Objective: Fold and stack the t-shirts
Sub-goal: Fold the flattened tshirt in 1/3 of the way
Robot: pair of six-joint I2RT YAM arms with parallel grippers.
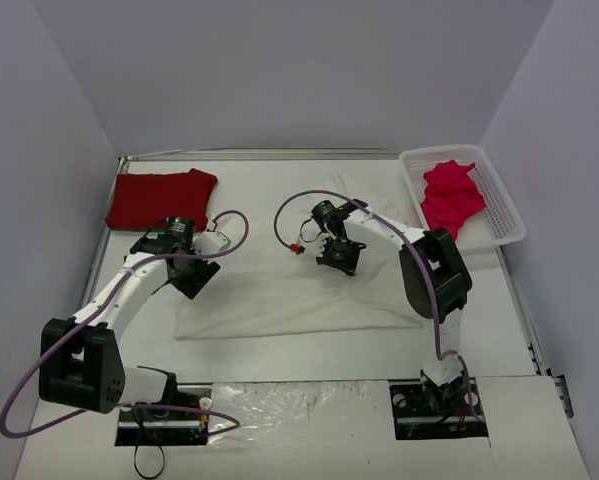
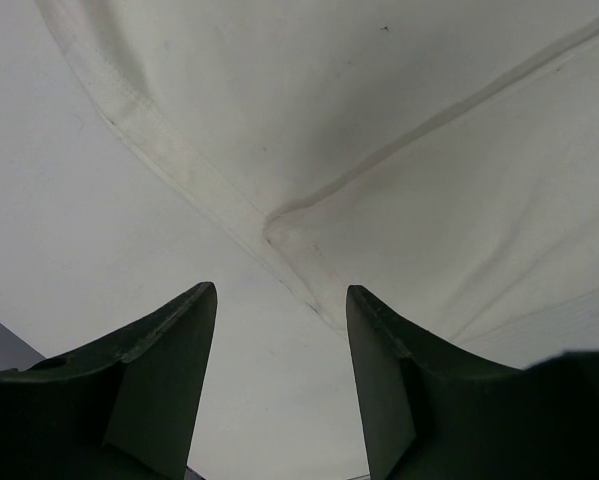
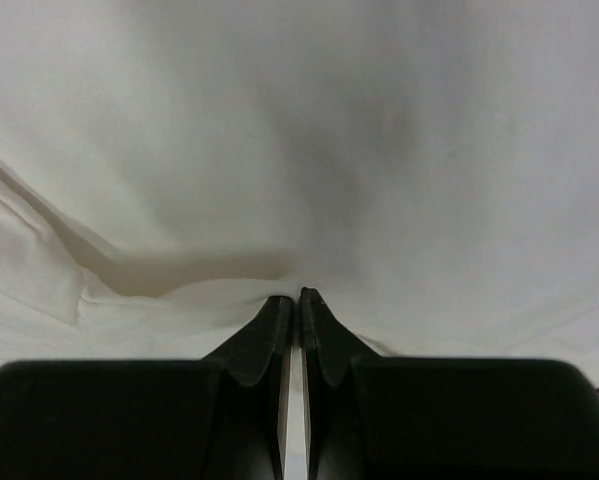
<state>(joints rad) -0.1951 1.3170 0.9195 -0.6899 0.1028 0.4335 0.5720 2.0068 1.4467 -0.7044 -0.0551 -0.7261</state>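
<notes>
Cream-white cloth fills most of the table (image 1: 309, 352): the large cream-white t-shirt (image 1: 279, 290) lies spread out flat at the middle, and both arms reach over it. The left gripper (image 1: 191, 276) hangs above the shirt's left edge with its 2 fingers (image 2: 169, 350) standing well apart and nothing between them. In the left wrist view a stitched hem of the shirt (image 2: 409, 200) runs diagonally just beyond the fingertips, with bare table to the left of it.

The right gripper (image 1: 337, 256) sits low on the far middle part of the shirt. Its fingers (image 3: 269, 330) are pressed together, tips down at the cloth (image 3: 309, 140), where a soft ridge gathers just to their left (whether any fabric is caught between the tips I cannot tell).

The red t-shirt (image 1: 160, 198) lies folded at the far left corner of the table, clear of the cream one. The pinkish-red t-shirt (image 1: 451, 196) lies crumpled inside the white lattice basket (image 1: 507, 218) at the far right.
</notes>
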